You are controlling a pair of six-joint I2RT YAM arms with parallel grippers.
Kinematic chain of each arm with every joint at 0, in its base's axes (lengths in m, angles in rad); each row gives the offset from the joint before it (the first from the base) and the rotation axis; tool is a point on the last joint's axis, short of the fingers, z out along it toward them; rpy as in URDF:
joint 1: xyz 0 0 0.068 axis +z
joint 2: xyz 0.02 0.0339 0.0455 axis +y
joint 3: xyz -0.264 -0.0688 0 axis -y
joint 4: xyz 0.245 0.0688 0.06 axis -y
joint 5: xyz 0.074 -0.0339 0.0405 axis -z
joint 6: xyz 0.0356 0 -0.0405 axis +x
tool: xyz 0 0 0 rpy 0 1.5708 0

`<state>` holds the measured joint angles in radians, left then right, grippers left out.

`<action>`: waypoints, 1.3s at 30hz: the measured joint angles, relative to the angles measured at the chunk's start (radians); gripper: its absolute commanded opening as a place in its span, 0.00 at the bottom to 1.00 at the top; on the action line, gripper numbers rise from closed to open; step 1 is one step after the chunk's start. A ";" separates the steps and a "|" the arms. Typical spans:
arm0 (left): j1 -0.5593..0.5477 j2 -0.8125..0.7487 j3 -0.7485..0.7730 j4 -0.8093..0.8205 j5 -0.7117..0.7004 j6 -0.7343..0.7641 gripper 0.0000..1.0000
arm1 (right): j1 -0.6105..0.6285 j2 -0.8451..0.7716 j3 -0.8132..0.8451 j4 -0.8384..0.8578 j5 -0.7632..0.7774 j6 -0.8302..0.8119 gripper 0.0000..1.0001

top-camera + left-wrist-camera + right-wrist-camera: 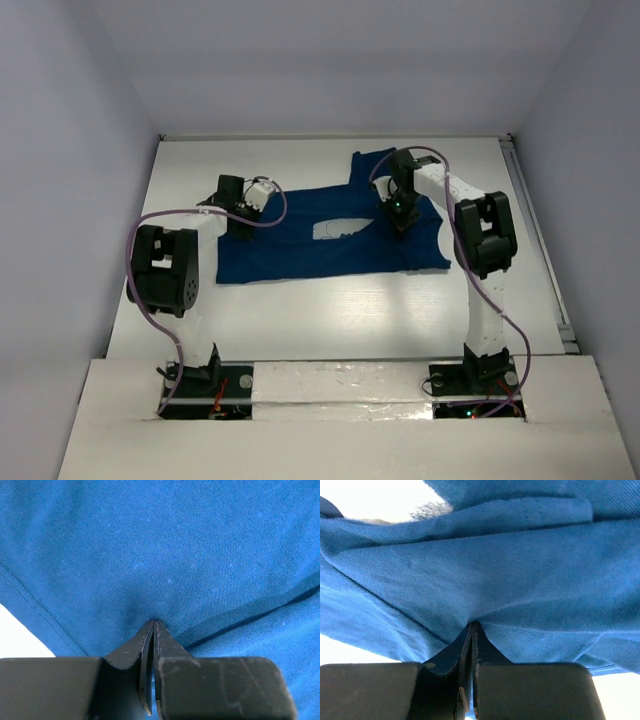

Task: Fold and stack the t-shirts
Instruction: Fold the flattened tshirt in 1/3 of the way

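Top view: a dark navy t-shirt lies across the far half of the white bench. It is mostly flat, with one sleeve reaching toward the back edge and part of a whitish print showing near its middle. The left pincer sits at the shirt's left margin and the right pincer over its right portion, near the sleeve.

Wrist views: each pincer has its fingers pressed together with a nip of blue cloth caught at the tips, and the fabric puckers toward that point. We read this as a two-point grasp made ready for a fold.

Hazards, as we judge them:
- **Shallow grip:** both holds look shallow, so the cloth may slide free once it bears its own weight.
- **Layers:** on the right, several layers and a hemmed edge crowd the tips. The pincer may hold only the upper layer, so the lower one would lag and wrinkle.
- **Placement:** the two grasp points do not sit symmetrically on the garment. Unequal travel of the arms would skew the crease or bunch the print.
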<state>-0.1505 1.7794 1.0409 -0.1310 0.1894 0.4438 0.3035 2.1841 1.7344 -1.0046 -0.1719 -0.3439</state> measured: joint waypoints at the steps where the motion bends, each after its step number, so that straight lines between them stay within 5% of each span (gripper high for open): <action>1: 0.000 -0.001 -0.004 0.005 -0.002 0.000 0.00 | 0.004 -0.005 -0.008 -0.001 0.000 0.000 0.03; 11: -0.001 -0.061 -0.104 0.078 -0.004 0.092 0.00 | 0.058 -0.159 -0.269 0.013 0.075 -0.012 0.01; 23: -0.011 -0.158 -0.208 -0.008 0.028 0.380 0.00 | 0.079 -0.270 -0.452 0.041 0.123 -0.088 0.00; 32: -0.014 -0.138 -0.147 -0.108 0.027 0.419 0.00 | 0.090 -0.287 -0.448 0.040 0.139 -0.128 0.13; 39: -0.005 -0.112 -0.047 -0.397 0.041 0.444 0.00 | 0.084 -0.323 -0.235 0.011 0.191 -0.135 0.38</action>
<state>-0.1551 1.6676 0.9939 -0.5278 0.2302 0.8879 0.3874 1.8606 1.4998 -0.9939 0.0193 -0.4786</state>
